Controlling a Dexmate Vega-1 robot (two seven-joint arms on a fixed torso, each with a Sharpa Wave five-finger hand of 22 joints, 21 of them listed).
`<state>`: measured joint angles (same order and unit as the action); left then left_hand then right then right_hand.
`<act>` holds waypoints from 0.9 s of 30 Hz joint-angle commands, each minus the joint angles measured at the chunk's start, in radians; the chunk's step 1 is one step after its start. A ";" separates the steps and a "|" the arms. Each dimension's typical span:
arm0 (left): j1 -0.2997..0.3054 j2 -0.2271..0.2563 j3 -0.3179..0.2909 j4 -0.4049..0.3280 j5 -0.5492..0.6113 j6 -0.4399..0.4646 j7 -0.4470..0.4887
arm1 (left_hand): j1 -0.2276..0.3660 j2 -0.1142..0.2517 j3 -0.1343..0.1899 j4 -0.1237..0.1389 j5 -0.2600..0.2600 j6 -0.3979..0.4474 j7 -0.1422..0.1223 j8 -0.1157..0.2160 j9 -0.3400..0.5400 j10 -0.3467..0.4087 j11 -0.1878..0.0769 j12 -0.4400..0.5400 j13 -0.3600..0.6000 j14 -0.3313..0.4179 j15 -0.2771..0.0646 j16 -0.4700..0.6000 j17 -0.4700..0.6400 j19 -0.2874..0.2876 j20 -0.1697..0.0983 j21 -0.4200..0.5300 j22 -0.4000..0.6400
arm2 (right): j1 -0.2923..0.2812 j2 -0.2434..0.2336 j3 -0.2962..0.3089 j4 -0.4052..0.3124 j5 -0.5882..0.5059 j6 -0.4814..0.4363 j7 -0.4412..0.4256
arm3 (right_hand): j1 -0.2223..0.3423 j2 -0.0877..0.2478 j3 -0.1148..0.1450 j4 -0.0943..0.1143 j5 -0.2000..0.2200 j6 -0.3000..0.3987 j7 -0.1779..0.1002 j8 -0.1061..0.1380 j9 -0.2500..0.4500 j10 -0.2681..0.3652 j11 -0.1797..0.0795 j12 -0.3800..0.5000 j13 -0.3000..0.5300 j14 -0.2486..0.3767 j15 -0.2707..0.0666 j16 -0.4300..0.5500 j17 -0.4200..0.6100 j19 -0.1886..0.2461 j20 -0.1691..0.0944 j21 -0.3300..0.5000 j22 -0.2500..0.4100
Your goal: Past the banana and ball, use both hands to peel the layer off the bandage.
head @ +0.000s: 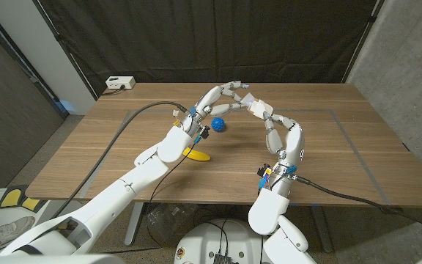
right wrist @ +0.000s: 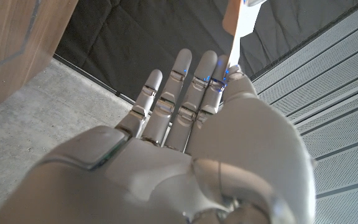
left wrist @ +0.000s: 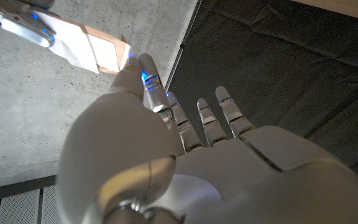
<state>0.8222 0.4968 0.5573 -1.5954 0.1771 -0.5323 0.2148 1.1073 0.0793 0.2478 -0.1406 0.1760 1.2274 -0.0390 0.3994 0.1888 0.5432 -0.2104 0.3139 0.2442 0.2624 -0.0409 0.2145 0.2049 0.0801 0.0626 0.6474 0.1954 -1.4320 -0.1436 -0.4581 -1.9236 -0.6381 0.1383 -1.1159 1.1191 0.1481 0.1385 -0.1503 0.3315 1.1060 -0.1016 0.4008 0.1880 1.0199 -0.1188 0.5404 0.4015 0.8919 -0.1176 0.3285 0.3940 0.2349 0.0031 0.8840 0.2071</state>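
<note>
Hanging in the air above the far half of the wooden table (head: pixel 328 147), past the blue ball (head: pixel 219 125) and the banana (head: pixel 196 154): the bandage (head: pixel 254 106), pinched at one end by the left hand (head: pixel 222 99) and at the other by the right hand (head: pixel 278 128). Arching up from both sides to meet over the tabletop, fingertips nearly touching around the strip. Seen from the left wrist view, thumb tip pressed to the tan pad end of the bandage (left wrist: pixel 107 53), white backing paper running off into the other hand's fingers (left wrist: pixel 23 28) (remaining fingers straight and slightly apart). Seen from the right wrist view, a thin edge of the strip (right wrist: pixel 236 25) rising from thumb and fingertip, other fingers extended side by side. Smooth white shells, blue-lit joints; knobbly ball, curved yellow banana partly hidden under the left forearm.
</note>
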 commanded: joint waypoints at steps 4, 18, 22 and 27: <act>0.018 0.004 -0.040 0.002 -0.029 0.018 0.047 | 0.000 -0.001 0.010 0.003 0.002 -0.001 0.003 -0.003 0.005 0.012 -0.001 0.000 0.002 0.012 -0.089 -0.001 0.003 0.003 -0.007 0.006 0.003 | 0.005 0.034 0.024 0.024 -0.006 0.018 -0.001 | 0.017 0.007 0.013 0.001 -0.009 0.014 0.001 0.004 0.005 0.009 0.000 0.005 0.006 0.014 -0.108 -0.008 0.003 0.000 -0.001 0.010 0.004; 0.035 0.007 -0.064 0.009 -0.020 0.015 0.099 | 0.000 -0.003 0.014 0.003 0.002 0.004 0.005 -0.003 0.008 0.014 -0.001 0.000 0.002 0.013 -0.090 -0.002 0.003 0.002 -0.008 0.008 0.002 | 0.027 0.023 0.008 0.032 0.004 -0.002 -0.001 | 0.020 0.001 0.025 0.003 -0.021 0.018 0.003 0.005 0.004 0.012 0.005 0.004 0.009 0.018 -0.108 -0.017 0.001 -0.005 -0.001 0.020 0.003; 0.042 0.007 -0.075 0.012 0.001 0.002 0.131 | 0.000 -0.002 0.016 0.003 0.002 0.004 0.005 -0.004 0.008 0.016 -0.001 0.001 0.002 0.014 -0.091 -0.002 0.003 0.003 -0.008 0.008 0.002 | 0.031 0.024 0.002 0.033 -0.001 -0.009 -0.001 | 0.021 0.001 0.028 0.003 -0.023 0.018 0.004 0.005 0.004 0.011 0.004 0.003 0.010 0.019 -0.108 -0.019 0.001 -0.007 -0.001 0.023 0.002; 0.056 0.014 -0.089 0.013 0.037 -0.019 0.174 | 0.000 -0.003 0.018 0.003 0.002 0.002 0.010 -0.006 0.009 0.017 -0.001 0.001 0.003 0.016 -0.092 -0.002 0.003 0.003 -0.009 0.009 0.002 | 0.036 0.029 -0.007 0.036 -0.011 -0.019 -0.001 | 0.021 -0.001 0.032 0.004 -0.027 0.020 0.004 0.006 0.004 0.015 0.005 0.003 0.010 0.020 -0.107 -0.022 0.001 -0.007 0.000 0.027 0.002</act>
<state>0.8564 0.5035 0.4940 -1.5884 0.1631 -0.5184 0.3166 1.1073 0.0792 0.2591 -0.1376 0.1721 1.2267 -0.0385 0.3959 0.1936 0.5526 -0.2123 0.3138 0.2440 0.2697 -0.0445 0.2148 0.2050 0.0801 0.0626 0.6511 0.1955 -1.4078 -0.1188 -0.4496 -1.8937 -0.6385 0.1386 -1.1179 1.1272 0.1454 0.1595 -0.1463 0.3083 1.1130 -0.0944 0.3977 0.1888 1.0249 -0.1131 0.5404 0.4090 0.8991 -0.1212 0.3127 0.3942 0.2312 -0.0003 0.9013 0.2070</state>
